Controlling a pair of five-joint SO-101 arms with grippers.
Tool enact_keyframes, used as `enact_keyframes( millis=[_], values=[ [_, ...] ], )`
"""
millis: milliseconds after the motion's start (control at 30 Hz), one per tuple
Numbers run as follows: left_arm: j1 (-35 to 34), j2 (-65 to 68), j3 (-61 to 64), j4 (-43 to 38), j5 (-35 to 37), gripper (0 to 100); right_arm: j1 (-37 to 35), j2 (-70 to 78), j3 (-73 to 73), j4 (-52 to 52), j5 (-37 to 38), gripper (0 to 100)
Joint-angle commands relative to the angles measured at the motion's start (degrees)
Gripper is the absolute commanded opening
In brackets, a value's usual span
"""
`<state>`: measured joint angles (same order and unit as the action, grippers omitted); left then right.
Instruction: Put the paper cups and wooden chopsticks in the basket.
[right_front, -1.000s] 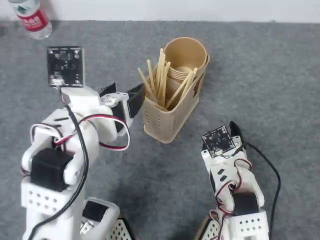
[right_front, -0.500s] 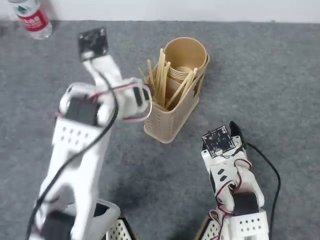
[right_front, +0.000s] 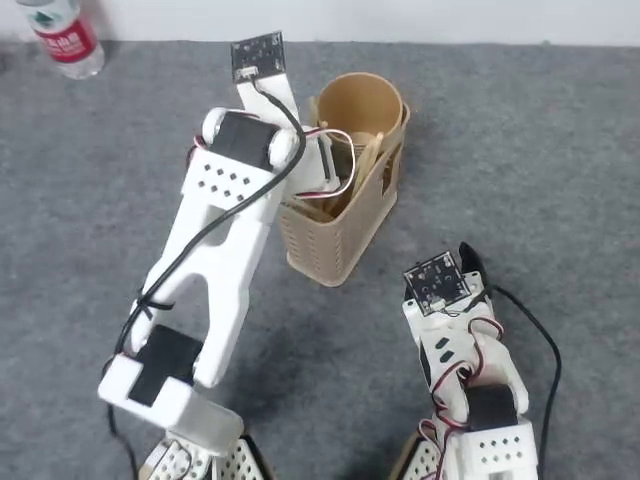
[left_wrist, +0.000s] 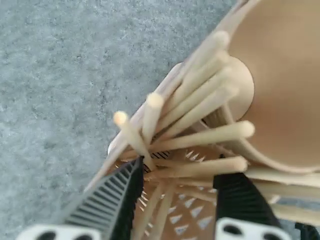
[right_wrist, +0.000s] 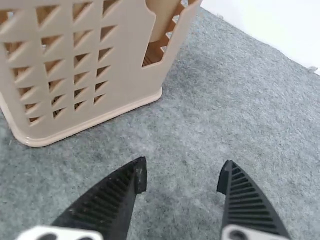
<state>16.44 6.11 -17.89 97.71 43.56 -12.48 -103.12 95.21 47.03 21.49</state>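
Observation:
A tan lattice basket (right_front: 335, 235) stands mid-table with a brown paper cup (right_front: 362, 100) and several wooden chopsticks (right_front: 362, 165) inside. My left arm (right_front: 235, 195) stretches over the basket's near-left rim. In the left wrist view, the left gripper (left_wrist: 175, 187) is open just above the chopsticks (left_wrist: 200, 107), its black fingers (left_wrist: 112, 197) straddling the bundle beside the cup (left_wrist: 285, 85). My right gripper (right_front: 465, 258) hovers low over the mat to the basket's right. It is open (right_wrist: 182, 182) with nothing between its fingers, and faces the basket wall (right_wrist: 75, 75).
A plastic bottle with a red label (right_front: 62, 35) stands at the far left corner. Grey felt mat (right_front: 540, 160) covers the table, with open room right of and behind the basket. A white wall borders the far edge.
My left arm swung from the basket's left side up and over it, bringing its gripper down onto the chopsticks. The basket shifted slightly. The right arm stayed still.

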Motion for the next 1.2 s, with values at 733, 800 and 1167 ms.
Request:
enact_keyframes(
  millis=[733, 800, 1167],
  values=[
    [-8.9, -19.7, 4.3, 3.0, 1.1, 22, 0.2, -0.7, 1.1, -0.1, 0.9, 23.4],
    [-7.8, -20.7, 4.4, 2.9, 1.1, 22, 0.2, -0.7, 1.1, -0.1, 0.9, 23.4],
    [-6.7, -12.5, 11.6, -0.4, -0.3, 26, 0.2, -0.7, 1.1, 0.2, 0.9, 23.4]
  ],
)
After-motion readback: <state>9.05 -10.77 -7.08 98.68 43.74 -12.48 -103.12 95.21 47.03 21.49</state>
